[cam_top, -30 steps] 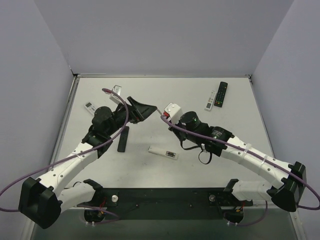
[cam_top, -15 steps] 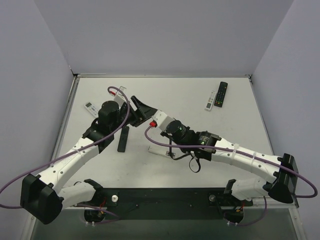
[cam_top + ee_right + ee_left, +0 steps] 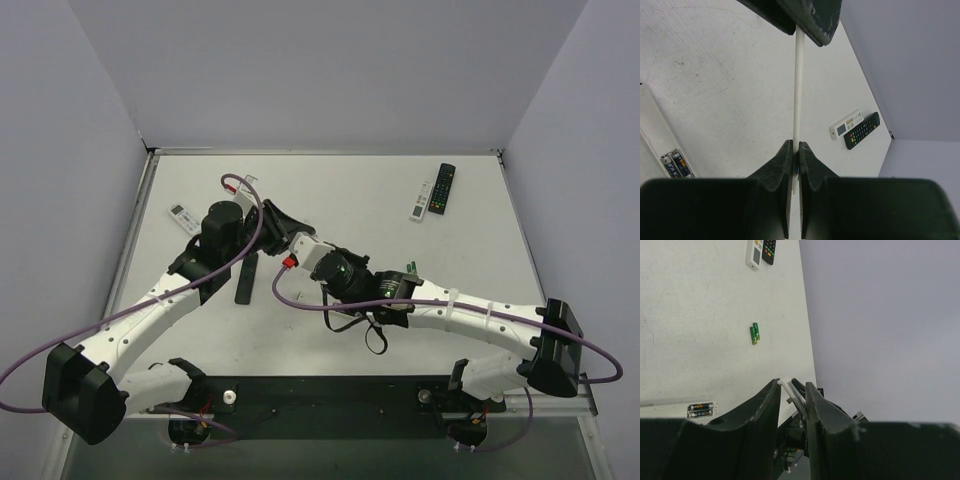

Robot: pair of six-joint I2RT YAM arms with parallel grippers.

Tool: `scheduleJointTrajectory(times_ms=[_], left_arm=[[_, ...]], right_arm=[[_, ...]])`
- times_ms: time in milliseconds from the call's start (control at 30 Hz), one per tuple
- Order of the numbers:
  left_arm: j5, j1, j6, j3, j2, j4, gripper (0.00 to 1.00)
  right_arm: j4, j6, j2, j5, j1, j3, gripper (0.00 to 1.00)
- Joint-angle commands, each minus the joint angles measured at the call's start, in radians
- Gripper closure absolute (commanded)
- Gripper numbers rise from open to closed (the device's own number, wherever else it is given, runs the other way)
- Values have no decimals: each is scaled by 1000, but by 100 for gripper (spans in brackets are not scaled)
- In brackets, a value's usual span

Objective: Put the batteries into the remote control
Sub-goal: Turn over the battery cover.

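Observation:
A thin white battery cover (image 3: pixel 798 85) hangs edge-on above the table, with my right gripper (image 3: pixel 795 150) shut on its near end. Its far end sits between the jaws of my left gripper (image 3: pixel 792 385), which have closed on it. Both grippers meet left of the table's middle, the left gripper (image 3: pixel 280 222) just beyond the right gripper (image 3: pixel 295 242). Below them lies the white remote control (image 3: pixel 657 130) with its compartment open and two dark batteries (image 3: pixel 676 162) inside. Two green batteries (image 3: pixel 754 333) lie loose further right. In the top view my right arm hides the remote control.
A white remote (image 3: pixel 422 200) and a black remote (image 3: pixel 443 187) lie side by side at the back right. A black remote (image 3: pixel 246 277) lies under my left arm, and a small white remote (image 3: pixel 182 214) sits near the left edge.
My right arm swung left, carrying the white cover up to the left gripper. The left gripper's jaws narrowed from wide open onto the cover's far end.

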Motion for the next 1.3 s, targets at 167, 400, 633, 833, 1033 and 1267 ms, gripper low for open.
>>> scheduleJointTrajectory(times_ms=[167,400,633,833,1033,1267], left_arm=[[6,-5,-8,15,-29,25,82],[-24,1,9,-34,-57,83,95],[70,57,55,-154,-92,290,100],[188,93,84,-180,-100,391,100],[268,93,120,-177,-109,416,100],[275,91,132,-178,-128,372,100]], right_arm=[[43,-65,37,112,33,46,94],[-32,16,-6,1,28,76,48],[-231,128,-150,-456,-96,115,30],[-252,146,-219,-687,-226,106,27],[-249,143,-176,-794,-243,140,28],[-252,125,-106,-819,-240,198,32]])
